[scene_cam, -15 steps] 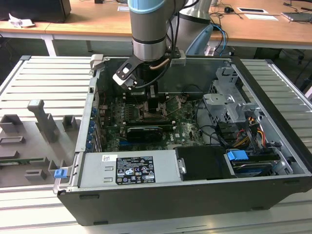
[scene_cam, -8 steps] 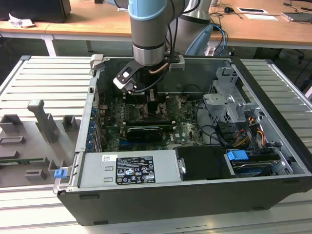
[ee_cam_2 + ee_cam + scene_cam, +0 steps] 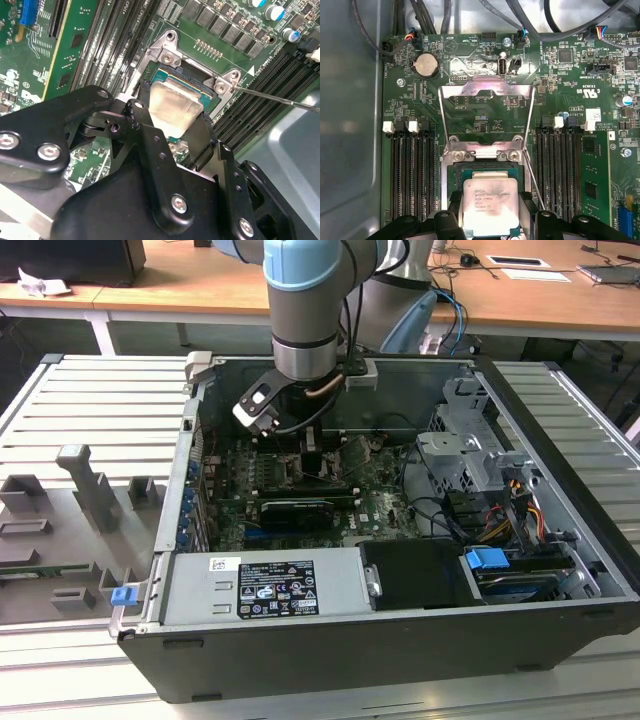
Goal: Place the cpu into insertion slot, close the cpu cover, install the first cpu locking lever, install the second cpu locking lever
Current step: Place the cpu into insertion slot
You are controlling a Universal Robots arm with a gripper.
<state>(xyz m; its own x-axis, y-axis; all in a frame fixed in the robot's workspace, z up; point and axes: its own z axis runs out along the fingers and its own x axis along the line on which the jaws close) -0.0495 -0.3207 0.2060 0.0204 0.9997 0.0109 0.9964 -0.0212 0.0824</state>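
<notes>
The cpu (image 3: 490,207), a small pale silver square, sits between my gripper's (image 3: 490,212) black fingers (image 3: 454,210), which are shut on its two sides. It hangs just over the insertion slot (image 3: 470,172), partly covering the slot's dark centre. In the second wrist view the cpu (image 3: 172,107) is tilted over the insertion slot (image 3: 200,90), with my gripper (image 3: 170,127) around it. The cpu cover (image 3: 487,90), a silvery frame with a large cut-out, lies flipped open beyond the slot. A thin wire locking lever (image 3: 532,182) stands free beside the slot. My gripper (image 3: 305,455) reaches down into the case.
Long black memory slots (image 3: 407,175) flank the socket on both sides. Cables (image 3: 560,30) and a coin battery (image 3: 426,64) lie past the cover. The grey power supply (image 3: 265,585) and drive cage (image 3: 470,440) crowd the case; its grey wall (image 3: 350,125) is close.
</notes>
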